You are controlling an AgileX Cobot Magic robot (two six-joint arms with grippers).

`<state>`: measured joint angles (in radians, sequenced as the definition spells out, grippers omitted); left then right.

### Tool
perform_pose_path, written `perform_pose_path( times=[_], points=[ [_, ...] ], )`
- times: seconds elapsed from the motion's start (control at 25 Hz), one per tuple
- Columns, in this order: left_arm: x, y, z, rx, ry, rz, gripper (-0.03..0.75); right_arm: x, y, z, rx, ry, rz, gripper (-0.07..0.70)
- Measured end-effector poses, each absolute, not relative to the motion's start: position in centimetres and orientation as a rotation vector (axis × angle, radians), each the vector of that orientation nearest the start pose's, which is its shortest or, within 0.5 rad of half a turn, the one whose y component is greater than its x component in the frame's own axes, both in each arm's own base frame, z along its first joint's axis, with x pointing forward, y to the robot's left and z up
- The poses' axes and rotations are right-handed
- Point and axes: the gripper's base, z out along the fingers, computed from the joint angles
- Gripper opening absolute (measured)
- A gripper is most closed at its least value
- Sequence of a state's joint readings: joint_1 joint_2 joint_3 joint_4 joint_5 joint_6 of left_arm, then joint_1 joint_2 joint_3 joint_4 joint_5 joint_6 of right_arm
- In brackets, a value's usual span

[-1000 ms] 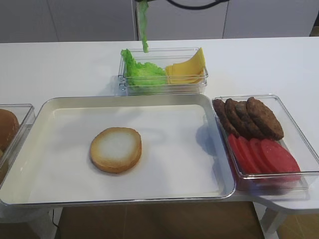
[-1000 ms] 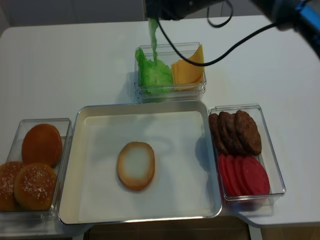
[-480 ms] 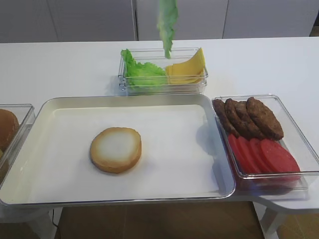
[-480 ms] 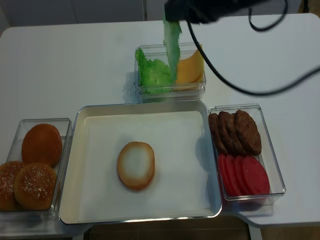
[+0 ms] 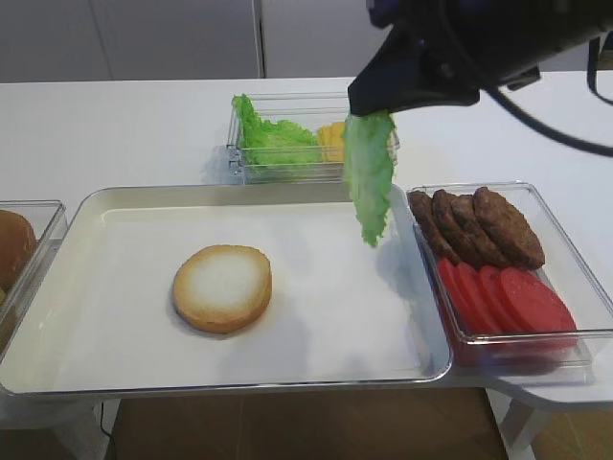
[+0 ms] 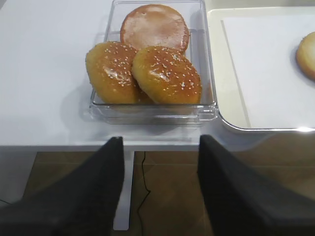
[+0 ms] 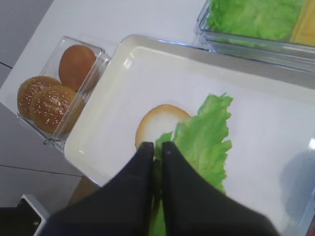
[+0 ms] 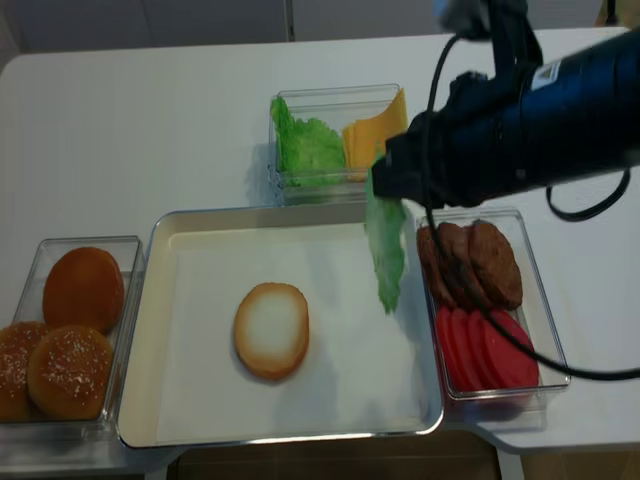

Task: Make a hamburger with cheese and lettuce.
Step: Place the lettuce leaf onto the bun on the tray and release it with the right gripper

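Right gripper [image 7: 156, 145] is pinched tight on a frilly green lettuce leaf [image 5: 370, 177] dangling over the metal tray [image 5: 96, 206]; I'd center it above the pale-faced round bun half [image 5: 222, 287], lower, then let go.

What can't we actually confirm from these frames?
- Cheese: mostly hidden in the first high view behind the hanging lettuce and the right gripper.
- How much leaf the shut jaws pinch: right wrist view, the fingers cover it.
- Left gripper: absent from both high views; the left wrist view shows it open over the table edge.
- Bun box: cut by the first high view's left edge.
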<state>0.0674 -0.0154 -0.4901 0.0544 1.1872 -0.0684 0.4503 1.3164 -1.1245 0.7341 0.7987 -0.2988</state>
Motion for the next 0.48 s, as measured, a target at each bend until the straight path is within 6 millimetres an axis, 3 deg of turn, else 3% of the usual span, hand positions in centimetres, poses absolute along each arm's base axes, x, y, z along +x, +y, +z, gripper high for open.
perform_pose_path(
  times=[0.24,0.48],
  points=[
    [-1.2,0.4,26.5,-0.154,2.159,0.066,0.362,21.9,18.0,32.6,-0.496,2.371,0.880,0.029],
    [-1.2,0.4,26.5,-0.154,2.159,0.066,0.362,22.2,20.7,30.6,-0.535,2.381,0.837,0.030]
  ],
)
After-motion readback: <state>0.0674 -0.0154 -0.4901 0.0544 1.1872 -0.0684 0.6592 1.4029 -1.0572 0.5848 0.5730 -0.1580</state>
